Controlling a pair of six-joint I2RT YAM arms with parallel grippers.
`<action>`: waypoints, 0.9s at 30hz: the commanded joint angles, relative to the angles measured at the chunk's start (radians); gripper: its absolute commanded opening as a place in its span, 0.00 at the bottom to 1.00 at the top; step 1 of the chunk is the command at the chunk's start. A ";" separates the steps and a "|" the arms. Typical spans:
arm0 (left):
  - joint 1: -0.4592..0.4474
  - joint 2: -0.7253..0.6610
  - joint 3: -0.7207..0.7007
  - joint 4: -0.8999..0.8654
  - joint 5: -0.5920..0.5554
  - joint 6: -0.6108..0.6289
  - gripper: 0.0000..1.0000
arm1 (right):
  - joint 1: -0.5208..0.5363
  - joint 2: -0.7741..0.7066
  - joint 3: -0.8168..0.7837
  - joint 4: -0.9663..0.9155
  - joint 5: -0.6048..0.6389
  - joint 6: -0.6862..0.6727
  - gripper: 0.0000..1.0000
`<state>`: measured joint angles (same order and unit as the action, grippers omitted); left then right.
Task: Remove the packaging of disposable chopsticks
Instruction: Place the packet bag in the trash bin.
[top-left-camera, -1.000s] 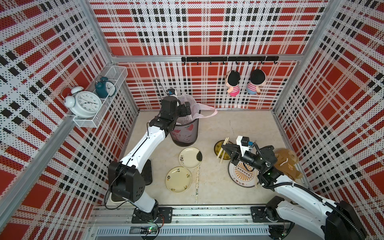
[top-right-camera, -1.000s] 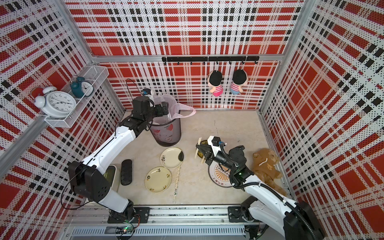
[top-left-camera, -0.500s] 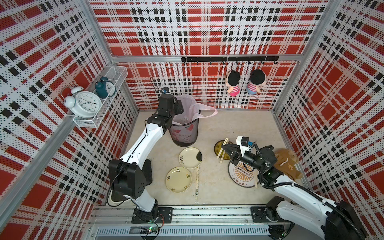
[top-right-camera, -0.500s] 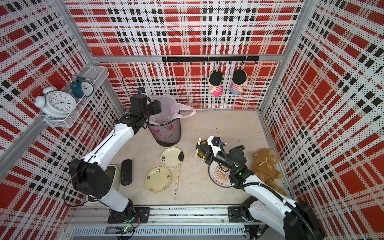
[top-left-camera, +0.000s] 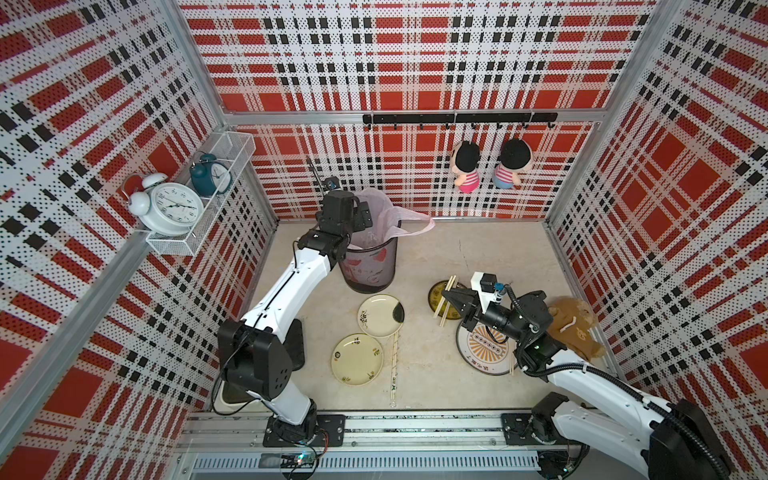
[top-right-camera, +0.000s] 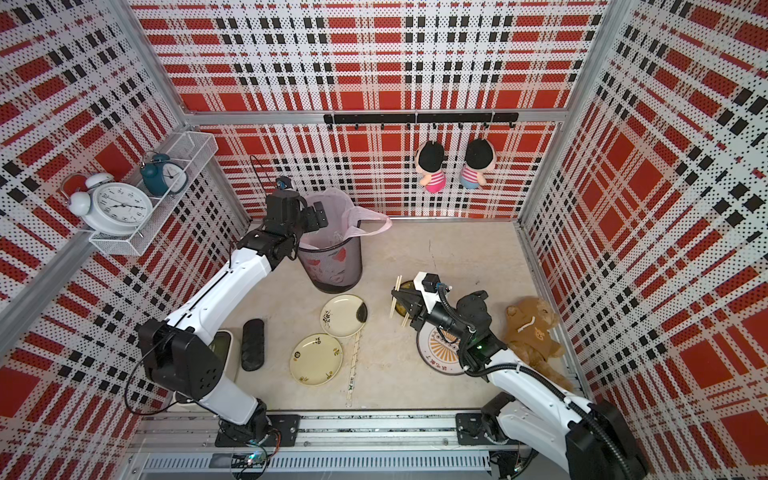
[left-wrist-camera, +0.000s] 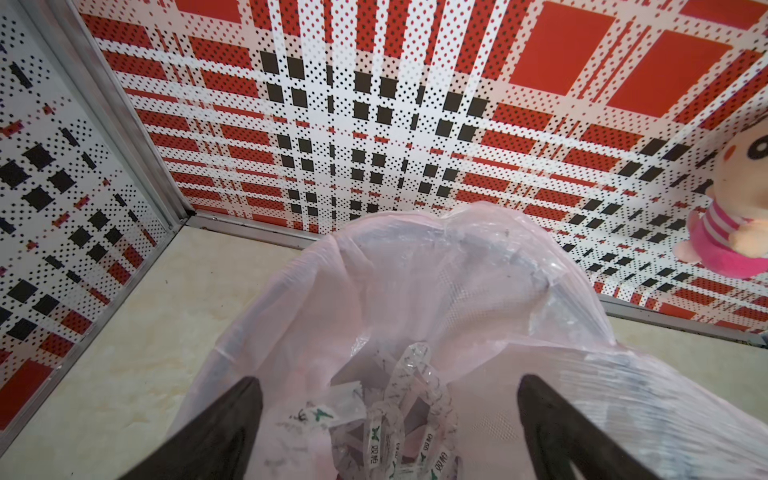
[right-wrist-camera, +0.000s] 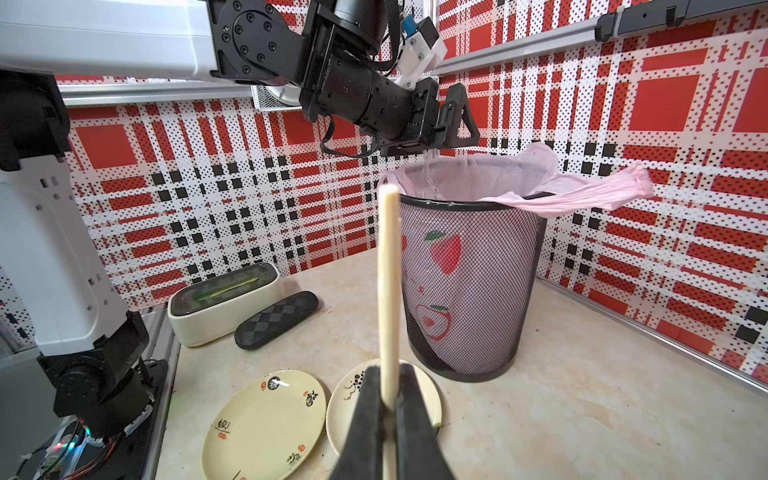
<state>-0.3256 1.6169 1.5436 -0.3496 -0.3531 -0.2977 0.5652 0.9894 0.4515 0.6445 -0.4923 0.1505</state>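
Wrappers (left-wrist-camera: 419, 386) in the bin (right-wrist-camera: 469, 291) read 双枪. One wrapped pair (top-left-camera: 394, 365) lay beside two cream plates (top-left-camera: 374, 324). The left gripper (left-wrist-camera: 388, 379) gaped empty; the right gripper (right-wrist-camera: 388, 370) clenched chopsticks (right-wrist-camera: 388, 270).

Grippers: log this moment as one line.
left gripper open above bin | packaging in bin | right gripper shut on chopsticks | one pair unopened

I work in a lab's robot test booth: plaid perforated walls (top-left-camera: 415, 62) in an aluminium frame (top-left-camera: 291, 118) box me in, my two arms (top-left-camera: 291, 286) bolt to a near rail (top-left-camera: 415, 430), clocks (top-left-camera: 174, 208) sit shelved left, dolls (top-left-camera: 467, 166) hang on the far wall.
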 joint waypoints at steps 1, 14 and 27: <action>-0.006 -0.042 0.029 0.006 0.012 0.019 0.98 | -0.007 -0.001 0.010 0.010 0.001 -0.014 0.00; -0.088 0.034 0.164 -0.077 -0.011 0.039 0.94 | -0.007 0.000 0.011 0.007 -0.002 -0.017 0.00; -0.209 -0.406 -0.378 0.279 0.032 -0.007 0.92 | -0.005 0.076 0.062 -0.016 -0.003 0.068 0.00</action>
<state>-0.4915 1.2938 1.2316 -0.1997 -0.3069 -0.2890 0.5652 1.0500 0.4747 0.6331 -0.4931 0.1791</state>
